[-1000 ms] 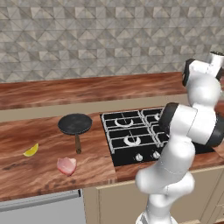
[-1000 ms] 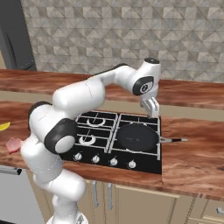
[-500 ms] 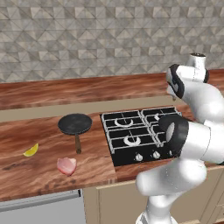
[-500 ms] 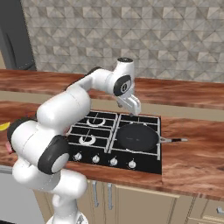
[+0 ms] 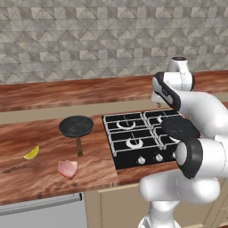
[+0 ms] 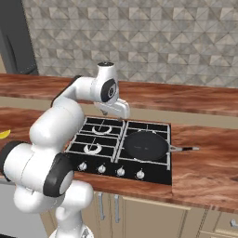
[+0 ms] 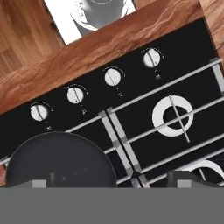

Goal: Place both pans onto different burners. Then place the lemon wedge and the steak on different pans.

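One black pan (image 6: 145, 145) sits on the front right burner of the cooktop (image 6: 153, 127), its thin handle (image 6: 184, 149) pointing right; in the hand view this pan (image 7: 59, 159) lies at the lower left. The other pan (image 5: 76, 126), with a brown handle, rests on the wooden counter left of the cooktop (image 5: 119, 148). In front of it lie the yellow lemon wedge (image 5: 31, 153) and the pink steak (image 5: 67, 168). My gripper (image 6: 114, 113) (image 5: 160, 104) hangs open and empty above the middle of the cooktop, its fingertips (image 7: 183, 177) spread wide. The left burners (image 6: 92, 148) are bare.
Silver knobs (image 7: 113, 77) line the cooktop's front edge. A raised wooden ledge (image 5: 67, 93) and a tiled wall run behind the counter. My own white arm covers the right part of the cooktop in the left base view.
My arm has swung left, from above the pan on the right burner to over the middle of the cooktop. The gripper stayed open. Both pans, the lemon wedge and the steak kept their places.
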You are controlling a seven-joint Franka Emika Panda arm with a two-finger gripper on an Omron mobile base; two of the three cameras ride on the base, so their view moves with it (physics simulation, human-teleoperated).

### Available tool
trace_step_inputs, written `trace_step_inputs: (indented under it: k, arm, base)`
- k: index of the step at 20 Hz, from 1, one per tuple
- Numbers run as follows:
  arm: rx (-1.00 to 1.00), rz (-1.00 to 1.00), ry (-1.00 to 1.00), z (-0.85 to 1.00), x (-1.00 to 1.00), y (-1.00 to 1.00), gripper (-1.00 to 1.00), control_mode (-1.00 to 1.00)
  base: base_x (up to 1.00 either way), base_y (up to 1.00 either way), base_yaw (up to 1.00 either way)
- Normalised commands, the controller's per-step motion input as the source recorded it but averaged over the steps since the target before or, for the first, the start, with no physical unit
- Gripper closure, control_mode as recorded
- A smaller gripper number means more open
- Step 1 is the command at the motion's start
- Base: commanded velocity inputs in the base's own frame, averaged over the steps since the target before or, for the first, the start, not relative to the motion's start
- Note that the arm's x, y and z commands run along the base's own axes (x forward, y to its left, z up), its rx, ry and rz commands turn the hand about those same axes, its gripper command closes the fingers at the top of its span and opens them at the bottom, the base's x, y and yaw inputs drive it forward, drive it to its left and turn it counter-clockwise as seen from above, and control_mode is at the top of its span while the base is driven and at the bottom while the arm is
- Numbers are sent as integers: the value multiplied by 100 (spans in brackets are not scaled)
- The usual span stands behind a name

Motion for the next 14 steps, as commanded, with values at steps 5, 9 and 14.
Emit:
trace_step_inputs:
  k: [5,9,14]
  arm:
    - [-8,28,5,0,0,78,-100,-100]
    - [-7,26,5,0,0,74,-100,-100]
    - [-1,24,6,0,0,64,-100,-100]
  base:
    - [0,0,0]
    - [0,0,0]
    - [0,0,0]
